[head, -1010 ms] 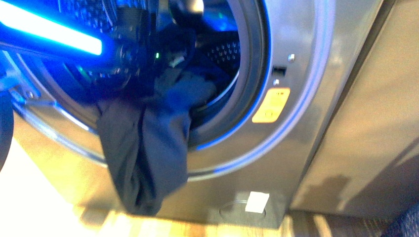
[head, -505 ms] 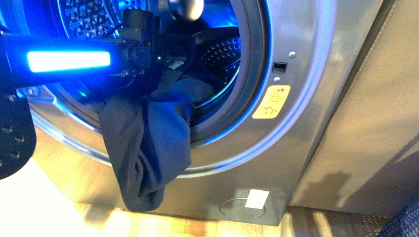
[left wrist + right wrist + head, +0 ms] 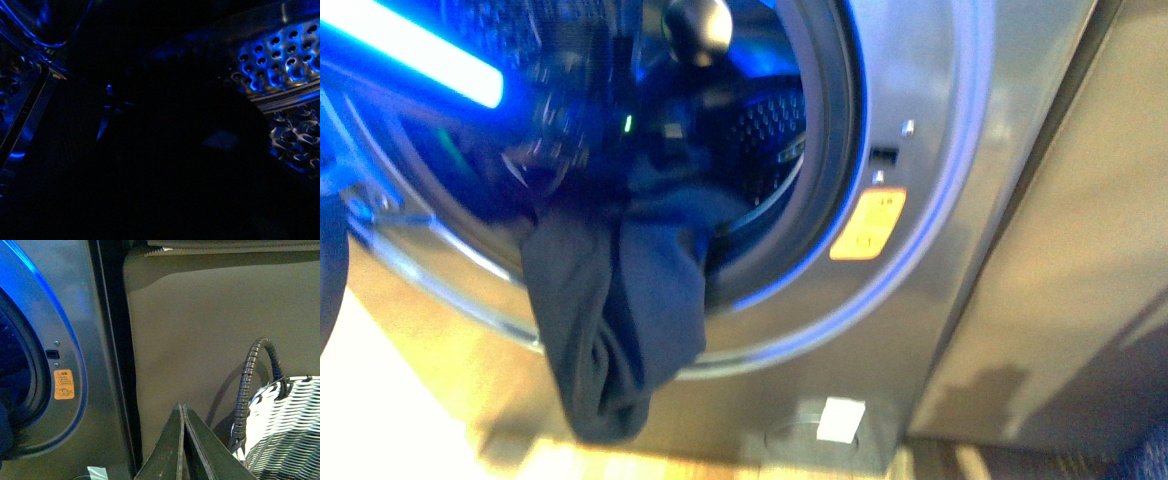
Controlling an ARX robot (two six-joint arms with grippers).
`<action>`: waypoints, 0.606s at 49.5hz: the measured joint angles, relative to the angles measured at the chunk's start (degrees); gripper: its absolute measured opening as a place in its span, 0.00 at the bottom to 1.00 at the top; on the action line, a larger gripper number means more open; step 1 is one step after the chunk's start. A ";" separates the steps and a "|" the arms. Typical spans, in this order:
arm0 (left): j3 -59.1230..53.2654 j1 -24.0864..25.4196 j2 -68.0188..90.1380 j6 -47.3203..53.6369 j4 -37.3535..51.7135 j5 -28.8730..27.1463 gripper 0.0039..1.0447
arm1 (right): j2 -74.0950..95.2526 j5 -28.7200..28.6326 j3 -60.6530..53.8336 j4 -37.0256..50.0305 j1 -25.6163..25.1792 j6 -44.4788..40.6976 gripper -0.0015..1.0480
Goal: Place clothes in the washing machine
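The silver-grey washing machine (image 3: 920,150) fills the front view, its porthole open and lit blue; it also shows in the right wrist view (image 3: 65,315). The dark navy clothes (image 3: 615,320) hang over the porthole's lower rim, the upper part inside the drum, the lower part dangling down the front. My left arm with its blue light bar (image 3: 415,60) reaches into the porthole; its gripper is shut on the clothes inside, blurred and dark. The left wrist view is nearly dark, showing only the perforated drum (image 3: 280,55). My right gripper (image 3: 182,407) is shut and empty, off to the machine's right.
A brown panel (image 3: 1080,250) stands right of the machine. A white woven basket (image 3: 285,430) with a dark handle sits by the right gripper. An orange sticker (image 3: 868,225) is beside the porthole. Wooden floor (image 3: 410,430) lies below.
My left arm has tilted and shifted, its light bar now slanting up to the left. The view has shaken. The clothes hang over the rim much as before.
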 joint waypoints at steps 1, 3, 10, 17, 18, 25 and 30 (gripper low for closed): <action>-1.51 0.00 -0.72 0.00 0.79 0.13 0.93 | 0.00 0.00 0.00 0.00 0.00 0.00 0.02; -4.31 0.00 -1.99 0.00 2.05 0.46 0.94 | 0.00 0.00 0.00 0.00 0.00 0.00 0.02; -15.26 0.04 -7.61 0.20 7.21 1.44 0.94 | 0.00 0.00 0.00 0.00 0.00 0.00 0.02; -23.28 0.13 -13.33 0.20 10.82 3.10 0.94 | 0.00 0.00 0.00 0.00 0.00 0.00 0.02; -24.33 0.11 -14.12 0.20 11.10 3.48 0.94 | 0.00 0.00 0.00 0.00 0.00 0.00 0.02; -33.07 -0.57 -20.85 0.35 12.50 5.51 0.94 | 0.00 0.00 0.00 0.00 0.00 0.00 0.02; -39.21 -1.33 -25.46 0.63 12.68 6.43 0.94 | 0.00 0.00 0.00 0.00 0.00 0.00 0.02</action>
